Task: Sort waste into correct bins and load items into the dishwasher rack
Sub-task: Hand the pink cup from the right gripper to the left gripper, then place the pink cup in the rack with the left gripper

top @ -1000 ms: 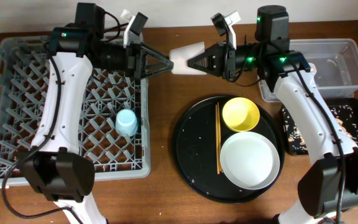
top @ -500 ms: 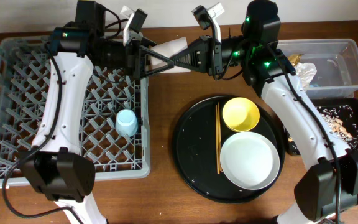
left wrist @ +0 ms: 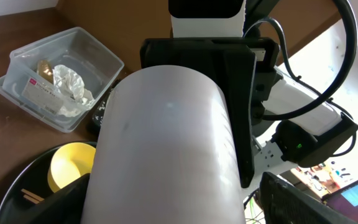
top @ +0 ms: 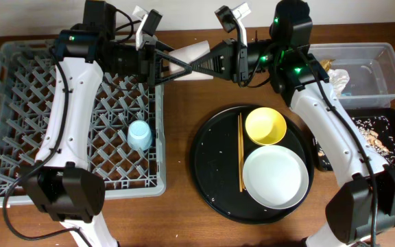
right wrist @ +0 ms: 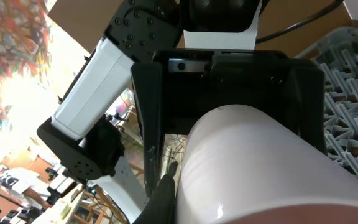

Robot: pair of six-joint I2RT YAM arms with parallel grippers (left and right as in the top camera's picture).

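Observation:
A small pink cup (top: 194, 52) hangs in the air over the table's back edge, between both grippers. My right gripper (top: 203, 66) is shut on it from the right. My left gripper (top: 179, 66) is open, its fingers around the cup from the left. The cup fills the left wrist view (left wrist: 166, 143) and the right wrist view (right wrist: 260, 168). A light-blue cup (top: 140, 134) lies in the grey dishwasher rack (top: 19, 137). A yellow bowl (top: 265, 126), a white plate (top: 275, 178) and chopsticks (top: 240, 152) lie on the round black tray (top: 208, 165).
A clear tub (top: 382, 68) at the back right holds a white napkin (top: 339, 81) and a golden wrapper (top: 324, 65). A shallow black tray (top: 389, 147) in front of it holds food scraps (top: 372, 134). The rack's right edge lies under the grippers.
My right gripper has carried the pink cup left, into the jaws of my left gripper. Its arm now covers less of the tub and black tray. In the last half second almost nothing moved.

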